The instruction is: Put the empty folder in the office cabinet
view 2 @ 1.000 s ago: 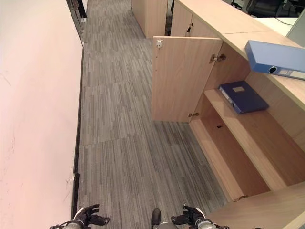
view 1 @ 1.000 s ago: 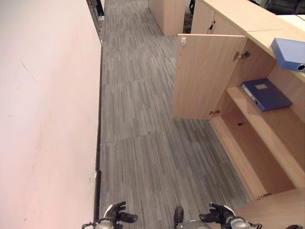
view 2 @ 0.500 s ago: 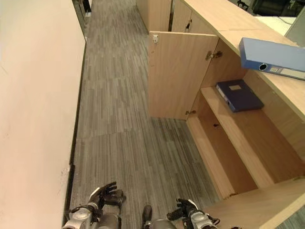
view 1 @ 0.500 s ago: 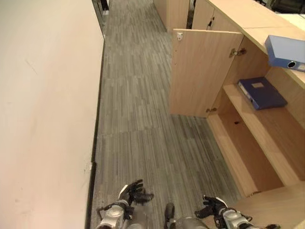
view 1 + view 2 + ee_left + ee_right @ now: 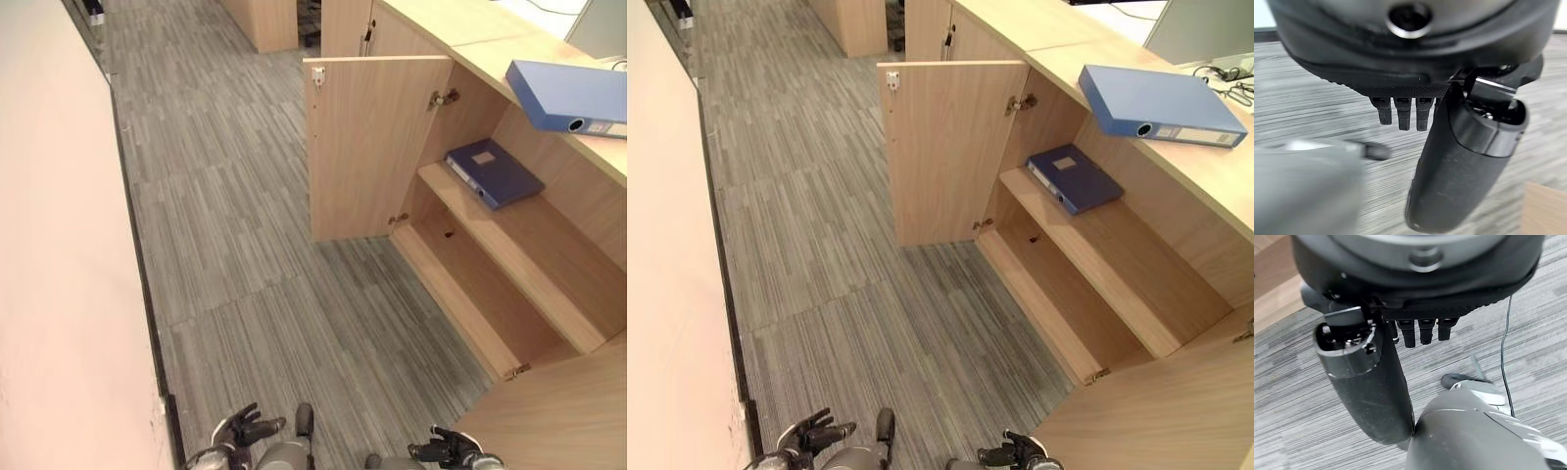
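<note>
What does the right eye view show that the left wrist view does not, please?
Right eye view: the open cabinet door, a dark blue folder on its shelf, a light blue folder on the cabinet top, the right hand. Left wrist view: the left hand close up, thumb and relaxed fingers holding nothing. Shared: the left hand and grey carpet.

The open wooden cabinet [image 5: 1097, 294] has a middle shelf [image 5: 1117, 255], and a dark blue folder [image 5: 1075, 177] lies flat on its far end. On the cabinet top [image 5: 1205, 166] a lighter blue ring binder [image 5: 1156, 101] lies flat. The lower shelf [image 5: 1058, 304] holds nothing.
</note>
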You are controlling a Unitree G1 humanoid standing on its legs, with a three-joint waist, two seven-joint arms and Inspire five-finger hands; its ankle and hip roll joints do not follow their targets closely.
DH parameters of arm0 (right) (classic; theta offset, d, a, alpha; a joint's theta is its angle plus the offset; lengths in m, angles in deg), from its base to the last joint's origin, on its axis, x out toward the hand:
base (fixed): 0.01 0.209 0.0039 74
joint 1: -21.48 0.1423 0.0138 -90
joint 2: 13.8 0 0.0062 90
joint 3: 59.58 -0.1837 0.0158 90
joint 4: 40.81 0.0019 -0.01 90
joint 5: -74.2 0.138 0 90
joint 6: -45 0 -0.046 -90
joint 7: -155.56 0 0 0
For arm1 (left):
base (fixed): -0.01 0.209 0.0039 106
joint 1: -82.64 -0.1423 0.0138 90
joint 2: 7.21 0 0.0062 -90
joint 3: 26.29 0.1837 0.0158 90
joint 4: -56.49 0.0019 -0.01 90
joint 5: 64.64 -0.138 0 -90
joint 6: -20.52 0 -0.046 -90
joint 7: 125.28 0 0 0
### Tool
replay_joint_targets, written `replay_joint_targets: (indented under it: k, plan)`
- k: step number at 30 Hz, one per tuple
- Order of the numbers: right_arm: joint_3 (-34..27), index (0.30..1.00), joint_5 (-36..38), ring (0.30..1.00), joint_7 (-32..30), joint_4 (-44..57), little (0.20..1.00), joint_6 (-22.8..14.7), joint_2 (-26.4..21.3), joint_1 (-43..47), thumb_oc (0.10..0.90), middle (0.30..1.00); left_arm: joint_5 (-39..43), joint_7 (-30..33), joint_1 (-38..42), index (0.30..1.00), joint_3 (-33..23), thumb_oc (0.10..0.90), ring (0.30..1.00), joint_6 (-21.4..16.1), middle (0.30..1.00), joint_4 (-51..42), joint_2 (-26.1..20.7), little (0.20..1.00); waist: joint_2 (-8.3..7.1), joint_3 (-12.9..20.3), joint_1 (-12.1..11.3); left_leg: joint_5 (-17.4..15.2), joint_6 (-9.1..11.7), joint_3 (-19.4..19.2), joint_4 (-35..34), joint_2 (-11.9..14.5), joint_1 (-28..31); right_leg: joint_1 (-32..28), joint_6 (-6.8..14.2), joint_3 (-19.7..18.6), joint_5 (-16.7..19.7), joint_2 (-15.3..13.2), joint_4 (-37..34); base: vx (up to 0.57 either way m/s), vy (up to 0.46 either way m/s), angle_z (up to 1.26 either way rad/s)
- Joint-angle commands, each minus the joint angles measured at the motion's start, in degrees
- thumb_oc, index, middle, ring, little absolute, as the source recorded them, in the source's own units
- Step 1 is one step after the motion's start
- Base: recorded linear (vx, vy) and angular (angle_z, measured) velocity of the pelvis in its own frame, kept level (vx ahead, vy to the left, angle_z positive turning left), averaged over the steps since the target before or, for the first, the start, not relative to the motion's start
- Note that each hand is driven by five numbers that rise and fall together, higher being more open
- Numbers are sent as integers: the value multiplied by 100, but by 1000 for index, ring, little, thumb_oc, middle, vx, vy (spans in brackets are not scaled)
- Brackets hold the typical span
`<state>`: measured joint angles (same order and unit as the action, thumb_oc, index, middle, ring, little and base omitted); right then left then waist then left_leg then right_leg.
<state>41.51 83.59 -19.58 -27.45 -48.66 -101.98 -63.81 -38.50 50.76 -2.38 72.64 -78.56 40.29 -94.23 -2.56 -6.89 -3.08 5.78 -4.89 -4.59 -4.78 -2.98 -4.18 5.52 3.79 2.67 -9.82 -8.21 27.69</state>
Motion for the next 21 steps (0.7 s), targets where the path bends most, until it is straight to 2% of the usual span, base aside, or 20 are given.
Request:
replay_joint_targets:
  k: [1,2,3,5,6,7,8,9,10,12,13,14,15,16,17,19,20,21]
  plan:
    - [273,900,69,900,-5,132,900,-23,-106,-285,800,900,-315,86,-6,900,-66,800,900,-219,900,-81,-141,900,74,105,78,-553,5,202,633,-122,-472,-616,301,349,1755,-580,206,262,312,-5]
    - [278,900,89,900,-24,218,900,-51,-71,-267,800,900,-382,128,3,900,-67,800,900,-208,900,-75,-144,900,159,52,115,-674,-29,148,517,-124,-170,-434,225,814,1553,-769,383,372,346,10]
    - [299,900,65,900,-30,230,900,-47,-66,-254,800,900,-372,155,25,900,-93,800,900,-219,900,-62,-163,900,178,56,109,-795,7,120,447,-119,1,-354,225,1039,1263,-834,199,251,151,-9]
    - [305,900,37,900,-41,249,900,-49,-66,-202,800,900,-344,155,87,900,-117,800,900,-209,900,-57,-182,900,263,-30,151,-815,41,82,467,-16,98,-246,88,1491,883,-773,-187,175,-15,-19]
    - [302,900,21,900,-64,292,900,-54,-63,-166,800,900,-328,160,89,900,-163,800,900,-195,900,-27,-185,900,273,-90,153,-932,116,-4,401,49,326,-19,187,1781,575,-717,-663,257,-124,-2]
    - [279,900,67,900,-93,327,900,-54,-66,-145,800,900,-238,200,74,900,-258,800,900,-213,900,-14,-177,900,256,-173,184,-985,185,-84,296,90,559,31,308,1951,766,-601,-1451,215,-124,-7]
    - [280,900,67,900,-94,327,900,-53,-66,-144,800,900,-237,200,74,900,-259,800,900,-213,900,-14,-176,900,263,-180,183,-984,189,-84,290,100,572,9,305,1955,779,-586,-1478,134,-127,-28]
    - [275,900,90,900,-103,340,900,-50,-55,-146,800,900,-156,204,91,900,-321,800,900,-217,900,-23,-147,900,232,-212,198,-1004,226,-138,223,111,679,27,386,2032,968,-516,-1949,137,-136,-32]
    - [227,900,147,900,-113,313,900,-33,-30,-153,800,900,148,228,97,900,-568,800,900,-206,900,-5,-128,900,188,-278,244,-1034,290,-204,124,137,851,232,532,2025,1347,-466,-2604,138,-135,-17]
    - [192,900,180,900,-110,289,900,-20,-14,-160,800,900,329,233,92,900,-711,800,900,-225,900,11,-132,900,169,-308,266,-1060,323,-214,97,150,924,265,591,1950,1479,-422,-2894,160,-128,5]
    - [111,900,230,900,-99,208,900,7,28,-177,800,900,734,220,48,900,-1023,800,900,-198,900,90,-148,900,129,-337,289,-1152,377,-261,80,174,1072,369,691,1856,1655,-413,-3224,177,-127,21]
    - [111,900,230,900,-99,208,900,7,28,-177,800,900,734,220,49,900,-1023,800,900,-198,900,90,-148,900,131,-340,287,-1153,378,-262,79,176,1076,366,691,1855,1655,-411,-3224,288,-200,24]
    - [49,900,212,900,-75,100,900,59,67,-230,800,900,891,191,20,900,-1259,800,900,-153,900,190,-151,900,55,-322,256,-1298,429,-370,70,194,1265,454,744,2066,1739,-506,-3269,174,-116,13]
    - [53,900,212,900,-75,101,900,60,67,-235,800,900,891,190,15,900,-1261,800,900,-151,900,191,-152,900,73,-326,253,-1319,436,-371,67,217,1291,431,748,2066,1719,-482,-3269,413,-260,-4]
    - [6,900,173,900,-41,-36,900,104,113,-371,800,900,864,217,-114,900,-1525,800,900,-95,900,367,-216,900,-60,-200,188,-1531,489,-534,41,193,1580,264,746,2485,1798,-572,-3268,384,-212,-16]
    - [18,900,169,900,-35,-92,900,102,129,-434,800,900,869,214,-186,900,-1625,800,900,-74,900,457,-239,900,-71,-165,190,-1632,511,-588,39,254,1740,138,757,2583,1824,-559,-3242,395,-224,-28]
    - [-87,900,227,900,-20,-158,900,114,103,-509,800,900,954,311,-332,900,-1994,800,900,-50,900,657,-393,900,-71,-76,225,-1795,619,-688,94,474,2006,76,686,2605,1778,-490,-3023,430,-275,-49]
    - [-119,900,267,900,-16,-179,900,122,61,-514,800,900,920,360,-375,900,-2114,800,900,-46,900,725,-488,900,-41,-39,267,-1842,699,-729,137,612,2122,148,638,2569,1688,-441,-2819,528,-347,-47]
